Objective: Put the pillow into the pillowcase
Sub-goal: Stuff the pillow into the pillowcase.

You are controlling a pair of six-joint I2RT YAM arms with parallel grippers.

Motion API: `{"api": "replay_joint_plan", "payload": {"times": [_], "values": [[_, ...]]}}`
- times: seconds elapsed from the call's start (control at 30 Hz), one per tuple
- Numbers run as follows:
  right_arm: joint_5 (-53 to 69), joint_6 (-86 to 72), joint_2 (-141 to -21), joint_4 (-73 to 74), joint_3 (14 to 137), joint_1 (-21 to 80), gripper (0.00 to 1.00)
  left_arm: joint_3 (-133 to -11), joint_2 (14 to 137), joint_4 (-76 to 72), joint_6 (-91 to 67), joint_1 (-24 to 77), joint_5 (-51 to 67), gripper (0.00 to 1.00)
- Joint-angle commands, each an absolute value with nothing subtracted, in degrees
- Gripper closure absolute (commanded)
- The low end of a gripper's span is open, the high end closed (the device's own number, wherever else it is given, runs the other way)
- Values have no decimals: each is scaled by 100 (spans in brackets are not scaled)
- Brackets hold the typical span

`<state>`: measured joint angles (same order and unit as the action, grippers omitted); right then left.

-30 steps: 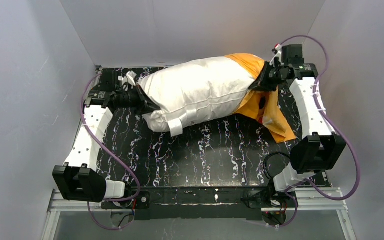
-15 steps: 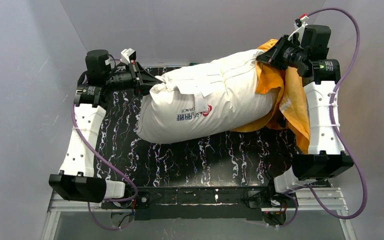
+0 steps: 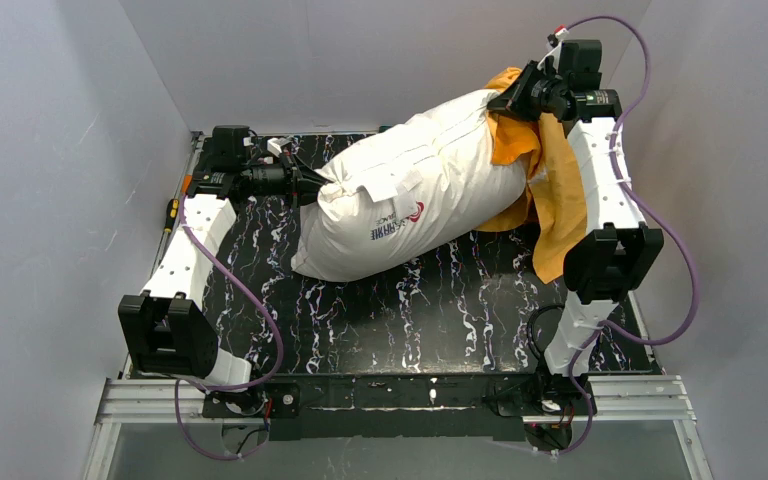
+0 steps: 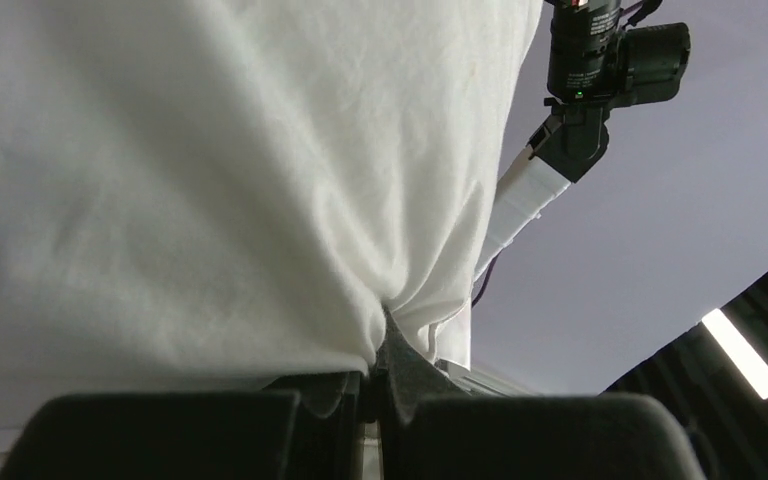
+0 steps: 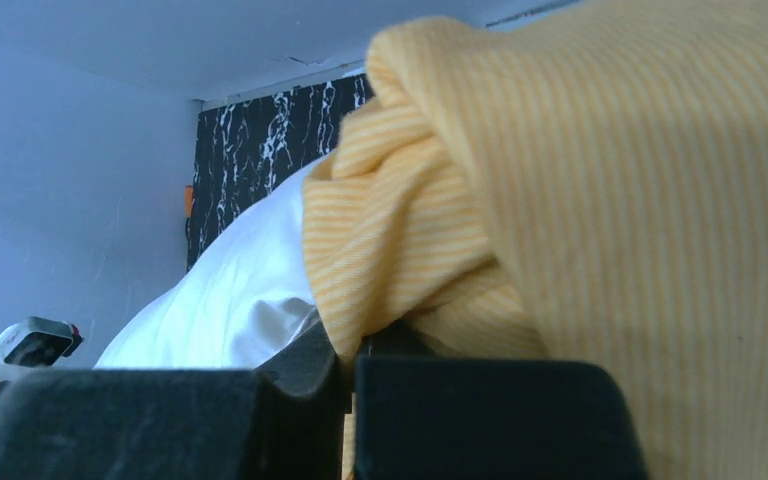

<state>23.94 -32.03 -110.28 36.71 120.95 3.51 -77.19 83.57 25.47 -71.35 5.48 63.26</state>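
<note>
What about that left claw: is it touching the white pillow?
Touching. The left wrist view shows the left gripper shut on a bunched fold of the pillow.

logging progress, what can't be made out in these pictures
Top view: how deep the pillow sits in the case; bunched folds and the right arm cover the opening.
Left wrist view: left pincer tips, buried in pillow cloth.
Right wrist view: right pincer tips, under case cloth.

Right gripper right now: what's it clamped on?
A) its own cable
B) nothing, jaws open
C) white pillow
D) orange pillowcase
D: in the right wrist view the right gripper is shut on a bunched fold of the orange pillowcase, with the pillow lying beyond it.
</note>
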Motion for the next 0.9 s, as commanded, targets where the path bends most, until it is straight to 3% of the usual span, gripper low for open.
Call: {"api": "replay_joint_plan", "payload": {"times": [0.0,0.2,0.4,0.7,0.87], "values": [[2342,-3034,-10060,3414,12859,444,99,-8017,8160,2654,-6919,615,6919,100],[1992,-3231,-9099,3191,12600,439,99,-7859,8004,2663,-7214,641,7825,100],[2324,-3761,-8976,2663,12070,442,99,-8012,8038,2523,-7451,650,8241,100],[2536,-3729,-10334,1959,11423,472,99,-7581,8846,2795,-7085,587,7544,100],[2456,-3709,-11276,1307,11714,600,99,-8361,9586,3447,-6445,209,6447,83]]}}
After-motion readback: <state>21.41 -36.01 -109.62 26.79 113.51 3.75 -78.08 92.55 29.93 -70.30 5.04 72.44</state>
